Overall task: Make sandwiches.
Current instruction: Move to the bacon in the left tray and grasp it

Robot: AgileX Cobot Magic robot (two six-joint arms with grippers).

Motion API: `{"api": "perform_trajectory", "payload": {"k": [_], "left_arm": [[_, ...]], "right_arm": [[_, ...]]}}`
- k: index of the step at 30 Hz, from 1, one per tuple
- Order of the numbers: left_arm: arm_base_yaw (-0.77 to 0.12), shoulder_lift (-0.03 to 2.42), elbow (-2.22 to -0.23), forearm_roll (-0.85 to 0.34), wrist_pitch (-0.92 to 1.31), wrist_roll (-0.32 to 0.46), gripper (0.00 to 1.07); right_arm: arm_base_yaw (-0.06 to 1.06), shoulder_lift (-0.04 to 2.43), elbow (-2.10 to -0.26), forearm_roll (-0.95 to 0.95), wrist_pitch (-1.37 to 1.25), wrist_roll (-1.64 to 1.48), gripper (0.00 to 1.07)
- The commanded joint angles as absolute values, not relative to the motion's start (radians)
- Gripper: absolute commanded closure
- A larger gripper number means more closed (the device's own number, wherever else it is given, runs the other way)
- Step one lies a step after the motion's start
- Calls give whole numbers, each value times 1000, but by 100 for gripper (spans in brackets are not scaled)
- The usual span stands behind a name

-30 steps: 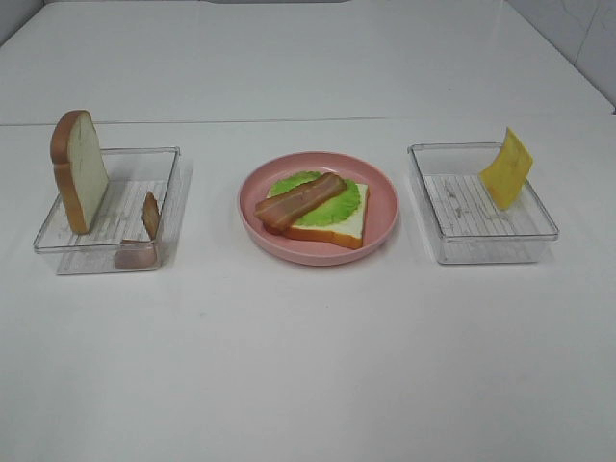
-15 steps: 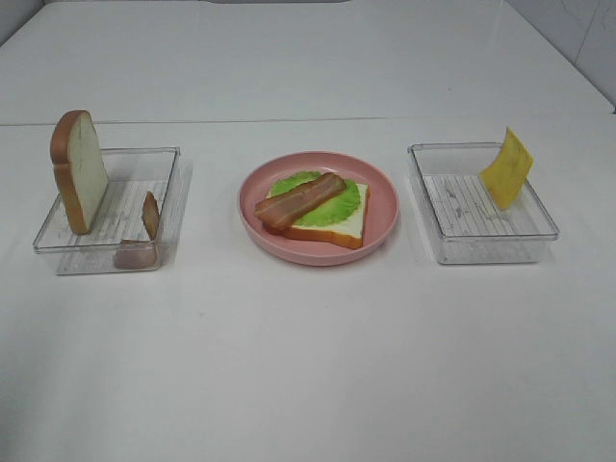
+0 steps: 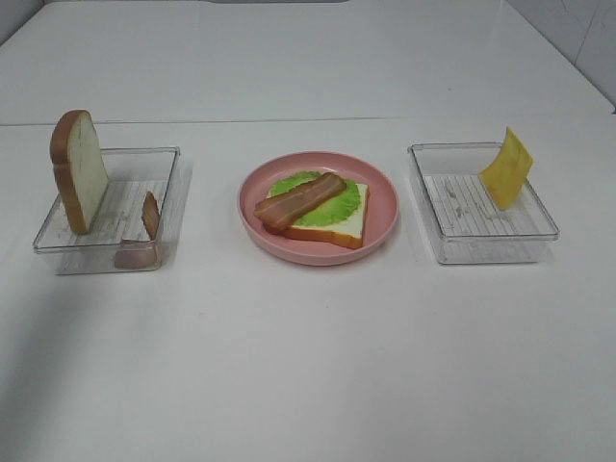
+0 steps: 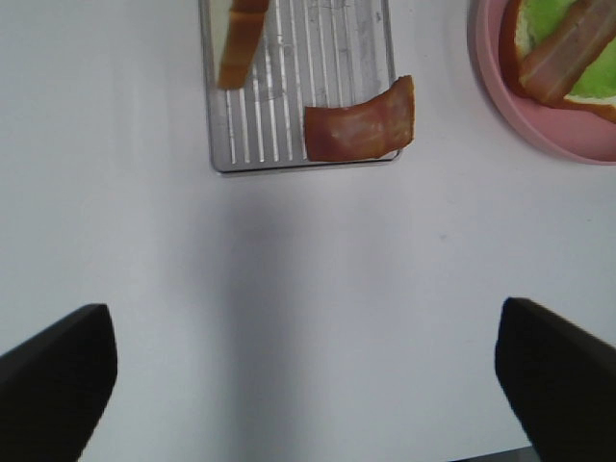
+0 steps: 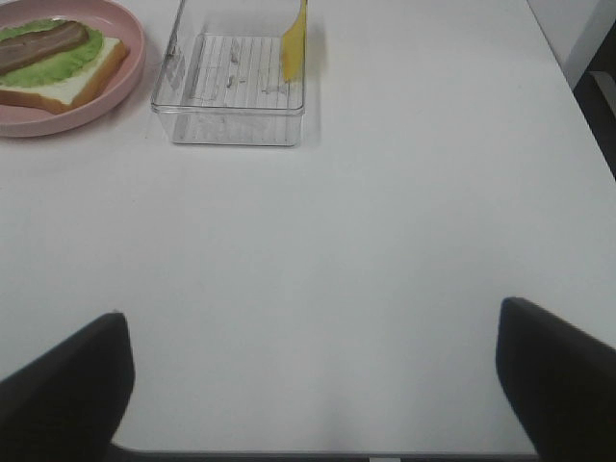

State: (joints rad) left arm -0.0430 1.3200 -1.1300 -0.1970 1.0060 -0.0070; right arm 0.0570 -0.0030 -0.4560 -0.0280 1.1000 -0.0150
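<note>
Nothing on the table has moved over the last second: every item sits exactly where it was, and neither arm has entered the high view. The sandwich (image 3: pixel 322 217) is half-built on the pink plate (image 3: pixel 318 258) at the middle of the table (image 3: pixel 308 366). It has a bottom bread slice (image 3: pixel 352 231), lettuce (image 3: pixel 337 206) on that, and one bacon strip (image 3: pixel 300 199) lying across the top. Parts not yet used: the second bread slice (image 3: pixel 82 173) stands upright against the far-left end of the left tray (image 3: pixel 87 258), with spare bacon (image 3: pixel 151 216) beside it in the same tray, and the cheese square (image 3: pixel 507 169) leans on the right wall of the right tray (image 3: pixel 486 250). The left jaws are spread wide, their fingertips (image 4: pixel 48 375) at the edges of the wrist view, moving over bare table near the left tray and holding nothing. The right jaws are the same, spread and empty, with the right tray well ahead of them. Judged from this, the left arm is on its way to the left tray while the right one stays still. The next layer looks likely to come from there.
</note>
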Motion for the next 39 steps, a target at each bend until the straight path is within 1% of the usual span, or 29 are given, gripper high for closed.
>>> {"api": "perform_trajectory", "payload": {"k": [1, 2, 3, 4, 5, 6, 7, 8, 10, 13, 15, 21, 24, 29, 37, 38, 39], "left_arm": [[-106, 1429, -1206, -150, 1015, -86, 6], [-106, 1429, -1206, -150, 1015, -86, 6], [-140, 1490, -1246, -120, 1026, -132, 6], [-158, 1523, -1268, -109, 1035, -157, 6], [-158, 1523, -1268, -109, 1035, -157, 6], [-191, 1587, -1312, -99, 1044, -191, 6], [-230, 1640, -1352, -98, 1043, -207, 6], [-230, 1640, -1352, -98, 1043, -207, 6], [-284, 1715, -1411, -75, 1043, -229, 6], [-296, 1742, -1430, -65, 1043, -238, 6], [-317, 1832, -1483, -41, 1046, -294, 6], [-317, 1947, -1544, -47, 1060, -300, 6], [-317, 1964, -1550, -47, 1058, -300, 6], [-317, 2056, -1554, -48, 990, -299, 8], [-317, 2108, -1555, -61, 941, -299, 9], [-317, 2112, -1555, -61, 937, -299, 10], [-317, 2119, -1555, -65, 934, -299, 14]], "right_arm": [[54, -35, -452, -28, 1100, -23, 8], [54, -35, -452, -28, 1100, -23, 8], [54, -35, -452, -28, 1100, -23, 8], [54, -35, -452, -28, 1100, -23, 8], [54, -35, -452, -28, 1100, -23, 8], [54, -35, -452, -28, 1100, -23, 8], [54, -35, -452, -28, 1100, -23, 8], [54, -35, -452, -28, 1100, -23, 8], [54, -35, -452, -28, 1100, -23, 8], [54, -35, -452, -28, 1100, -23, 8], [54, -35, -452, -28, 1100, -23, 8], [54, -35, -452, -28, 1100, -23, 8], [54, -35, -452, -28, 1100, -23, 8], [54, -35, -452, -28, 1100, -23, 8], [54, -35, -452, -28, 1100, -23, 8], [54, -35, -452, -28, 1100, -23, 8], [54, -35, -452, -28, 1100, -23, 8]]}}
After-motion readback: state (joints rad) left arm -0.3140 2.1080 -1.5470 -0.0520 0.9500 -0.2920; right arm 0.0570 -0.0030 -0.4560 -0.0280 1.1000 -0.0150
